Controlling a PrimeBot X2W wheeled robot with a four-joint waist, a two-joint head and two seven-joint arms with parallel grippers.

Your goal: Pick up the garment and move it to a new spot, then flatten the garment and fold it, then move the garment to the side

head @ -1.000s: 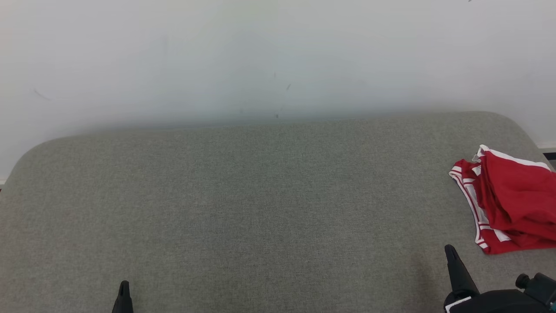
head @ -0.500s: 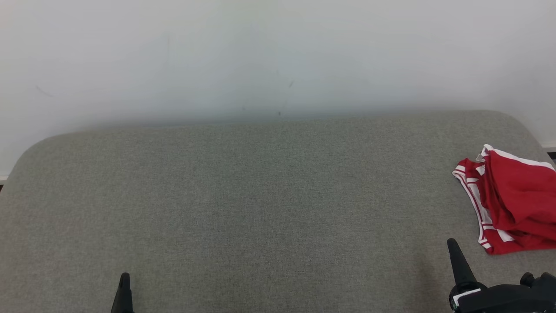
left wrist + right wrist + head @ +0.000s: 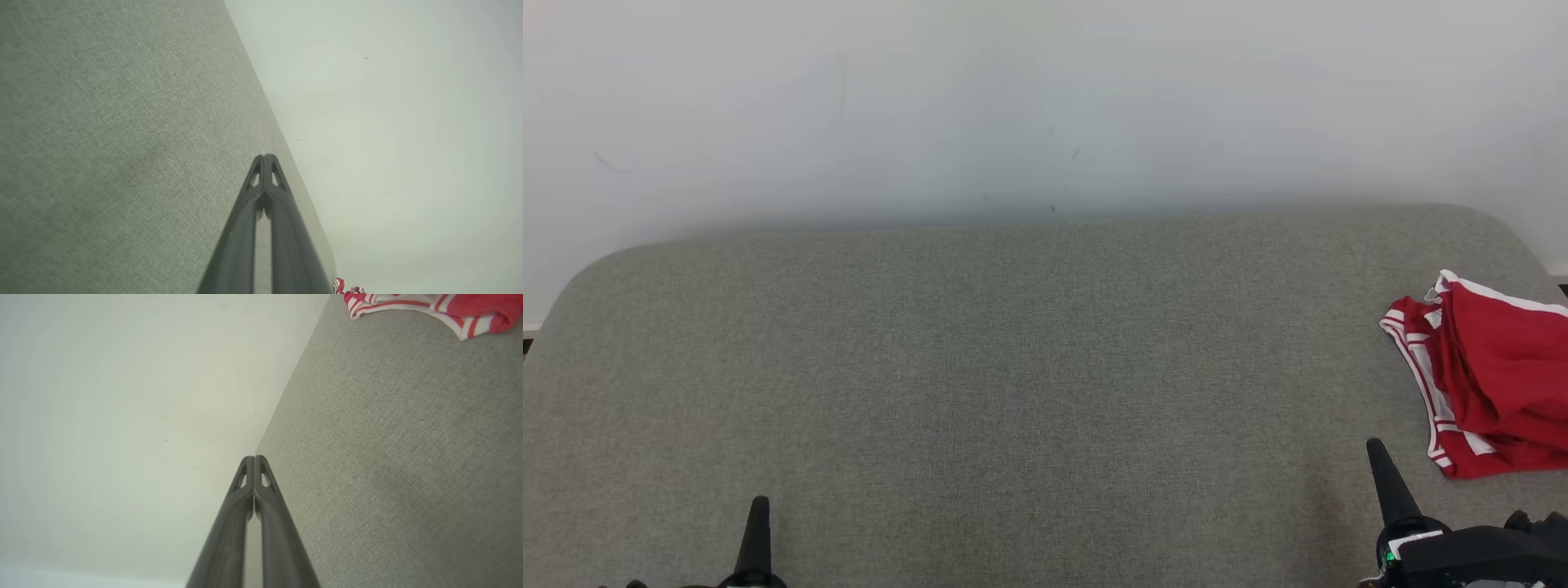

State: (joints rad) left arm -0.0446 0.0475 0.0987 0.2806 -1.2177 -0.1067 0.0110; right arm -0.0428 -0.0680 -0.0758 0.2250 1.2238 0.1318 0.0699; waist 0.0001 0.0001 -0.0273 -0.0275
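Observation:
The garment (image 3: 1494,384) is red with white stripes along its hems and lies crumpled at the right edge of the grey cushioned surface (image 3: 1029,367). A strip of the garment (image 3: 433,308) runs along the top of the right wrist view, and a small corner of the garment (image 3: 347,288) peeks in at the bottom of the left wrist view. My right gripper (image 3: 1376,447) is shut and empty, just left of and below the cloth, apart from it. My left gripper (image 3: 760,505) is shut and empty at the lower left, far from the garment.
A pale wall (image 3: 1045,106) stands behind the surface's rounded far edge. The broad grey middle of the surface lies between the two grippers.
Both grippers have risen a little in the head view. The whole picture has shifted slightly to the right, so the camera has moved; the garment lies as before.

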